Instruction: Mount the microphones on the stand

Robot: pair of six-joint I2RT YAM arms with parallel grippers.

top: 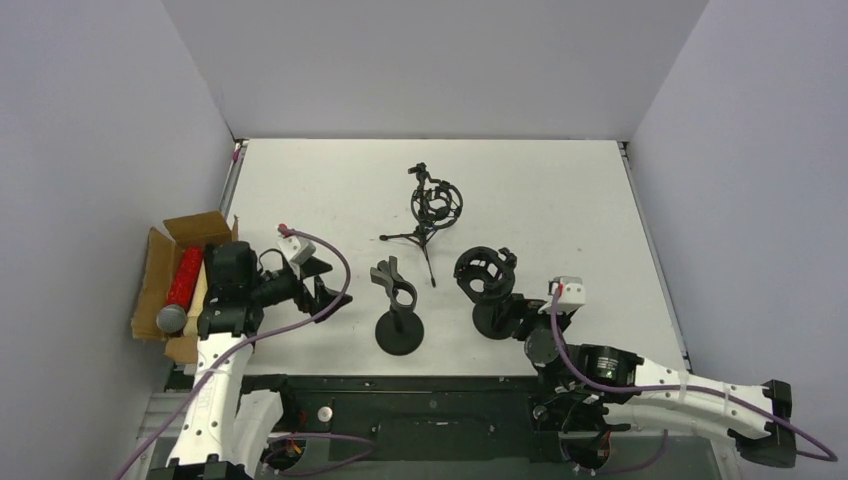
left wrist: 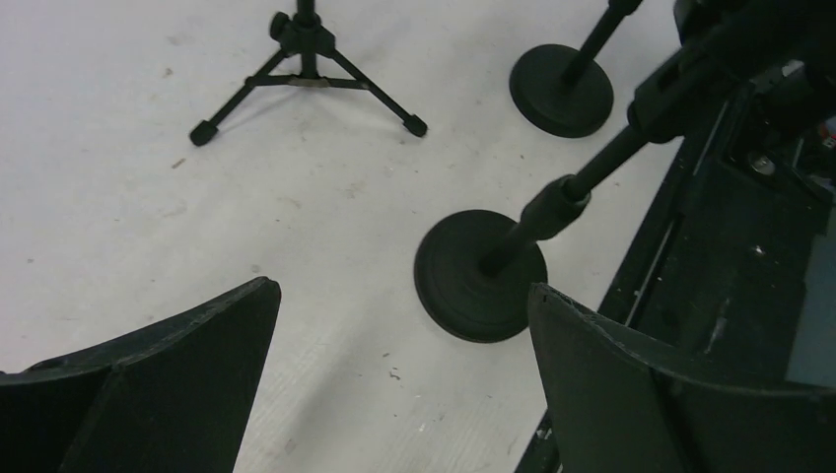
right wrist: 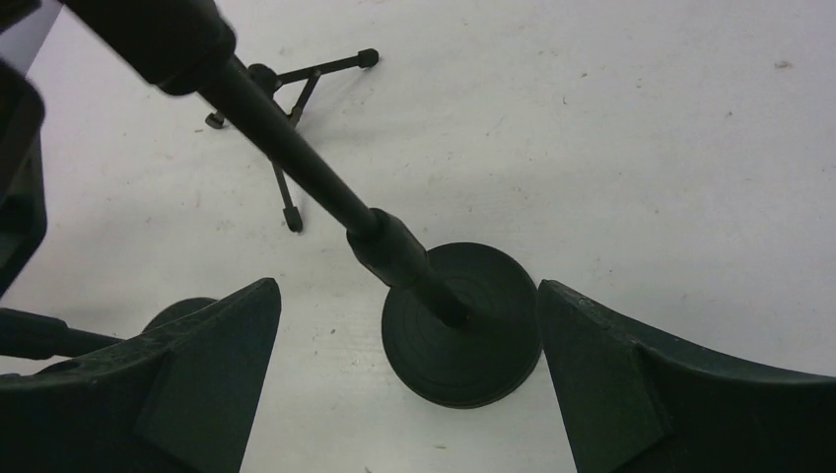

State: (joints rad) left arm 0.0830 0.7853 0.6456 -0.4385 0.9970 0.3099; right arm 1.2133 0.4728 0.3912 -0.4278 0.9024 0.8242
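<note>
Both jaws gape beside stands (top: 399, 335) near the table's (top: 560, 190) front edge.

1. A box (top: 152, 270) sits at the left edge of the tabletop (top: 560, 190), mid-left of the frame.
2. Microphones lie in the box: a red one with a grey head, a cream one to the right of it.
3. The left tool (top: 325, 283) is just right of the box.
4. The tripod stand (top: 433, 205) stands at upper centre.
5. The clip stand (top: 398, 310) stands below it, with the ring stand (top: 490, 290) to the right.
6. The right tool (top: 533, 328) is beside the ring stand's base.
</note>
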